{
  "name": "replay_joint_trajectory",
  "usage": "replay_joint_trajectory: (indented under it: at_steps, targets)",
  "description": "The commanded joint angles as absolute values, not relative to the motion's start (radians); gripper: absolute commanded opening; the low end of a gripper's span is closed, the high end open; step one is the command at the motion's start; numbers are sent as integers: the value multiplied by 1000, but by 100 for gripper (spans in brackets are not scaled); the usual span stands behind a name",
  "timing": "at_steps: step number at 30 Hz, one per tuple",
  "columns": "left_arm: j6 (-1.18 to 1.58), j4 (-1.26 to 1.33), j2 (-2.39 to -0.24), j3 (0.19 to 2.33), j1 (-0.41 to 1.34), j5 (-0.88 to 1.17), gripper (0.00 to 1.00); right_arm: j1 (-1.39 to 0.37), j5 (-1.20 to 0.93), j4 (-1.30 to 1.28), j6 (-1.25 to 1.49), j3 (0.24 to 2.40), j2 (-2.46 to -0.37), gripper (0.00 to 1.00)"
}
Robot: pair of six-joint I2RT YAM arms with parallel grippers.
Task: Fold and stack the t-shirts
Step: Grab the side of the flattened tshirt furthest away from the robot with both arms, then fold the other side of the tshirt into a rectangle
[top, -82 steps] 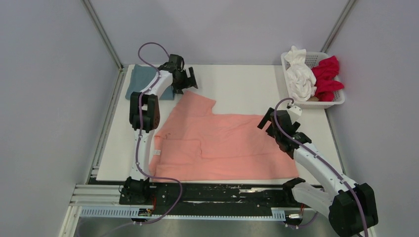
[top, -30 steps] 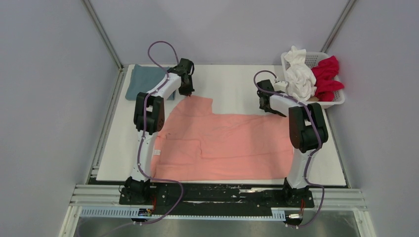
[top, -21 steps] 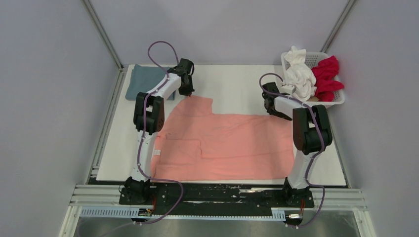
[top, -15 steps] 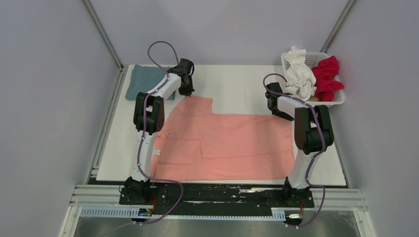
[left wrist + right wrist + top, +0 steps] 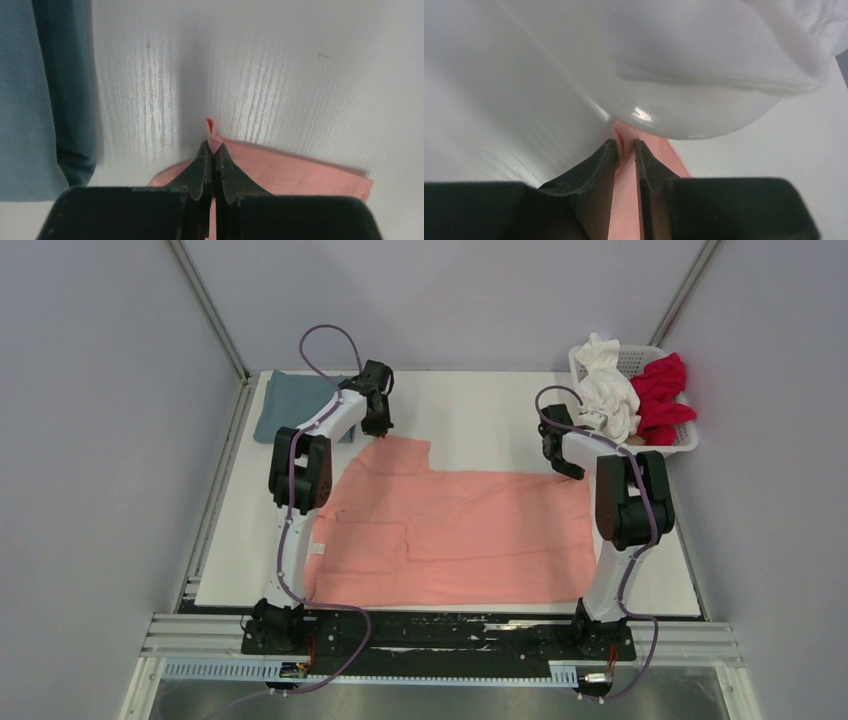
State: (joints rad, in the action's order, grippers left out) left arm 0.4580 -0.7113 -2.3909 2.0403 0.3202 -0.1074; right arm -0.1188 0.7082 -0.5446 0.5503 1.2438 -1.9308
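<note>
1. The flat white bench carries all items.
2. The salmon-pink cotton t-shirt lies spread flat across the middle of the bench. Its near hem is at the near edge of the bench. Its outline matches the frame 1.0 s ago.
3. The white plastic lattice basket stands at the far right corner of the bench. It holds a crumpled white t-shirt and a crumpled crimson red t-shirt, side by side.
4. The dusty blue-grey t-shirt lies folded at the far left corner of the bench, just beside the salmon-pink cotton t-shirt but apart from it.
5. The left arm reaches to the far left corner of the salmon-pink cotton t-shirt. Its pose matches the frame 1.0 s ago. At 2.7 s ago it stood further back, with the fingers spread.
6. The right arm reaches to the far right corner of the same garment. It has shifted to the right over the last second. At 2.7 s ago it reached in over the right side of the garment.
7. The left fingers are clenched on a raised pinch of salmon-pink fabric at the hem.
8. The right fingers are closed to a narrow gap, with salmon-pink fabric gripped between them.
</note>
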Motion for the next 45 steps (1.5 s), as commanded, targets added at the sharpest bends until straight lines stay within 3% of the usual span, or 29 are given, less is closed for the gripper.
replay_joint_trajectory:
  at_steps: [1,7,18,33,45]
  targets:
    - [443,-759,-2328,2017,329,-122,0,-94,702,-544,576,1251,-1930,20]
    - [441,-757,-2303,2006,328,-116,0,-80,675,-542,542,1221,-1925,0]
    - [451,-633,-2115,1829,328,-69,0,-81,510,-379,450,1157,-1764,0]
    - [524,-426,-1646,1277,347,49,0,-113,383,-386,457,1002,-1544,0]
    - [594,-535,-1283,964,485,-87,0,-127,371,-470,475,867,-1342,0]
